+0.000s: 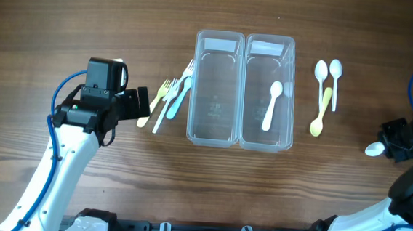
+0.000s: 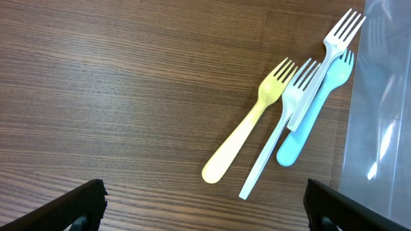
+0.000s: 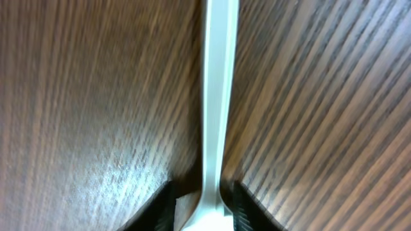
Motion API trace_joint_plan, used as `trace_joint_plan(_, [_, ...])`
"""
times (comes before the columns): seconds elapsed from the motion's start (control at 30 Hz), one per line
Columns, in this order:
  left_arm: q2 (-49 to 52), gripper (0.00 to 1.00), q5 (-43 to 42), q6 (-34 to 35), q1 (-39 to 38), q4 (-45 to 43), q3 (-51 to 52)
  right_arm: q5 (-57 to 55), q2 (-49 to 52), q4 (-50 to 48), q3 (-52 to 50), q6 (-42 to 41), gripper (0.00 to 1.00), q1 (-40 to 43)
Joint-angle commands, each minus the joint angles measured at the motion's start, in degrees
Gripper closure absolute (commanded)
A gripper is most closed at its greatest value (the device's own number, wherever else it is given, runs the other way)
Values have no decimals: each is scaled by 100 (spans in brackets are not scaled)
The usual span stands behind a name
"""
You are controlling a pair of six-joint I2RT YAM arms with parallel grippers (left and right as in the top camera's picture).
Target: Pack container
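Note:
Two clear containers stand side by side: the left one (image 1: 216,87) is empty, the right one (image 1: 269,91) holds a white spoon (image 1: 271,104). Several forks lie left of them: yellow (image 2: 247,131), thin white (image 2: 276,138), blue (image 2: 308,128) and white (image 2: 324,64). My left gripper (image 2: 205,212) is open and empty, just short of the fork handles; it also shows in the overhead view (image 1: 140,105). My right gripper (image 1: 395,145) at the far right is closing on a white spoon (image 3: 218,83), low over the table.
Two white spoons (image 1: 327,71) and a yellow spoon (image 1: 321,112) lie right of the containers. The left container's wall (image 2: 385,96) shows at the right edge of the left wrist view. The table is brown wood.

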State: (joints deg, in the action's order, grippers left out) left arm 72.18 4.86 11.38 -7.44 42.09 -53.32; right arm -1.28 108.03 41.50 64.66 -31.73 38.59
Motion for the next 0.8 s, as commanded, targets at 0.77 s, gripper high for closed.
trace_joint_plan(0.77, [11, 0, 59, -90, -4, 4, -118, 1722, -3132, -505, 422, 1335, 96, -4769])
